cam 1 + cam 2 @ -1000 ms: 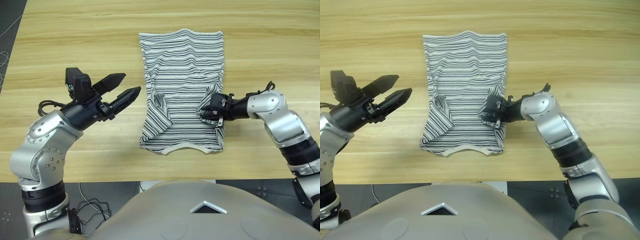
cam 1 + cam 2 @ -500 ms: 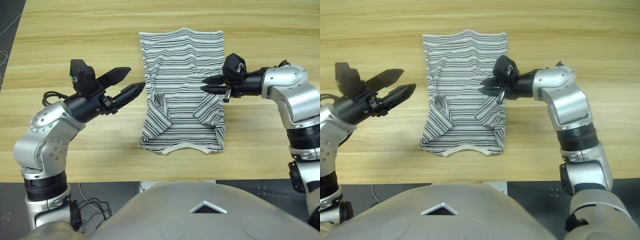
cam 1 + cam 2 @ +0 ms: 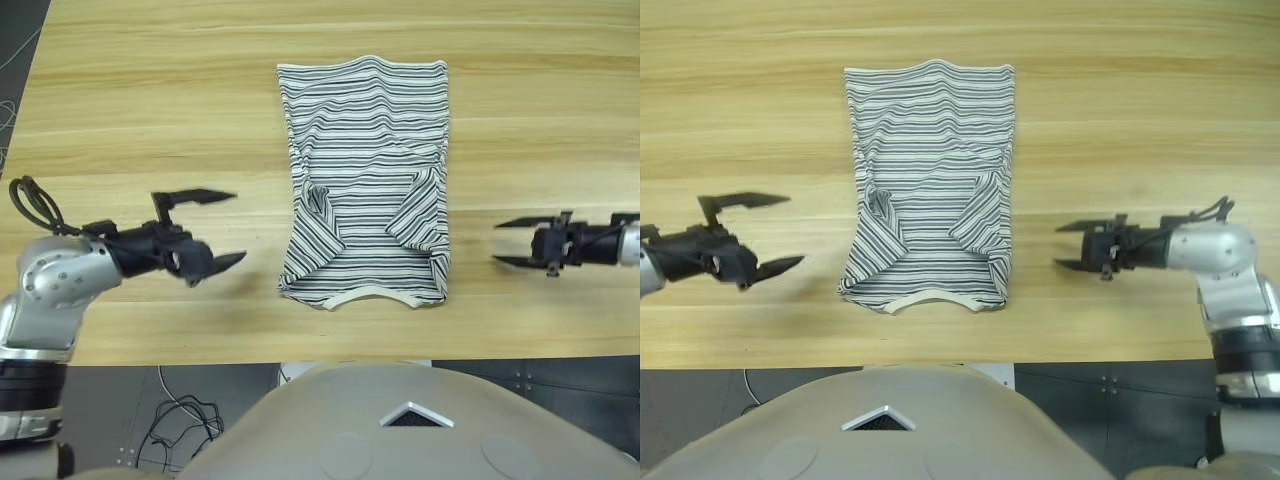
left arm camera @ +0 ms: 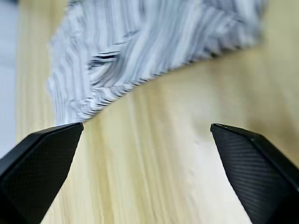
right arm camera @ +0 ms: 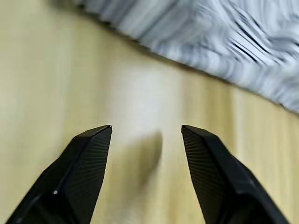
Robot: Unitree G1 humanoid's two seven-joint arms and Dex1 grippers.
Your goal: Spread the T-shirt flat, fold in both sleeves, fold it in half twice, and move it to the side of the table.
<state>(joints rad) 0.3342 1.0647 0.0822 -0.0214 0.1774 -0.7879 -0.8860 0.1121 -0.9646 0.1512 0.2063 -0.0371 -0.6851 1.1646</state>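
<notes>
From the head, the T-shirt (image 3: 365,180) lies mid-way across the desk (image 3: 150,100), sleeves folded in — the left tool (image 3: 238,226) and right tool (image 3: 496,244) flank it, apart from it, both open. Left wrist view: fingers (image 4: 42,158) spread wide over bare wood near the T-shirt's edge. Right wrist view: likewise, gap narrower.

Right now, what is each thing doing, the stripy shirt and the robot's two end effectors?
T-shirt: lying on the wooden table, both sleeves folded in, not yet folded in half.
Left end effector: open, holding nothing, apart from the T-shirt on its left side.
Right end effector: open, holding nothing, apart from the T-shirt on its right side.
</notes>
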